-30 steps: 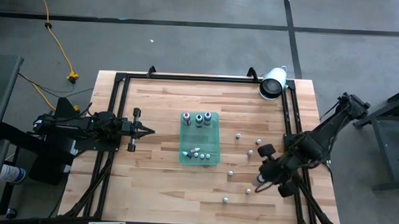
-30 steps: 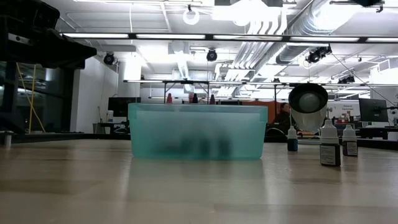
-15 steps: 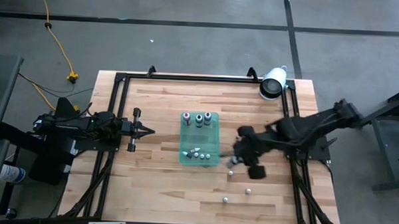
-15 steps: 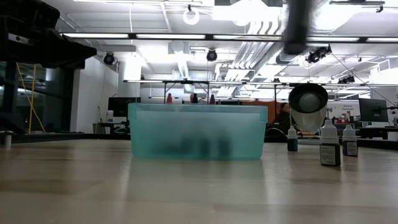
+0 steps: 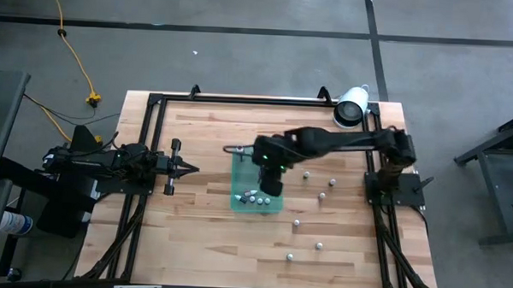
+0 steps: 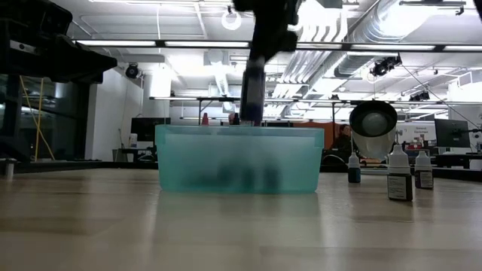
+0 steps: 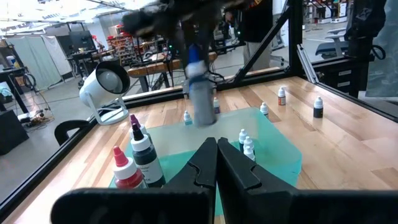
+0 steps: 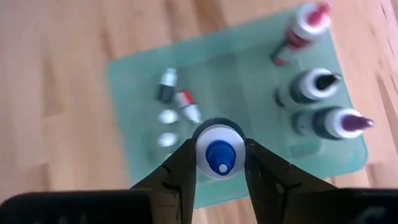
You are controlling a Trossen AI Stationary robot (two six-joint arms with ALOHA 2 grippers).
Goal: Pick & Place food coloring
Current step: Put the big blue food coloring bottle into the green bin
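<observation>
A: Green translucent tray point(image 5: 276, 149) sits mid-table, walls low, top open. Bare wood all around it; the black frame rail point(image 5: 371, 157) runs along the table edges, well clear.

B: Counts?

A: In the tray, right wrist view: three big bottles point(image 8: 309, 86) along one side, with red, dark and purple tops, and about four small ones point(image 8: 166, 85) at the other end, some lying down. Out on the table point(image 5: 202, 236), at 3 to 5 o'clock of the tray: six small loose bottles point(image 5: 321, 196), spread well apart. One white lamp point(image 5: 352, 105) at the far right corner.

B: Right gripper?

A: Right gripper point(image 5: 270, 166) is over the tray, fingers clamped on a blue-capped bottle point(image 8: 218, 153), held upright, cap toward the wrist camera. The bottle hangs above the tray's middle, between the big and small groups, body just above the rim in the low view.

B: Left?

A: Left gripper point(image 5: 190, 167) is parked at 9 o'clock of the tray, well apart, fingers pressed together.
</observation>
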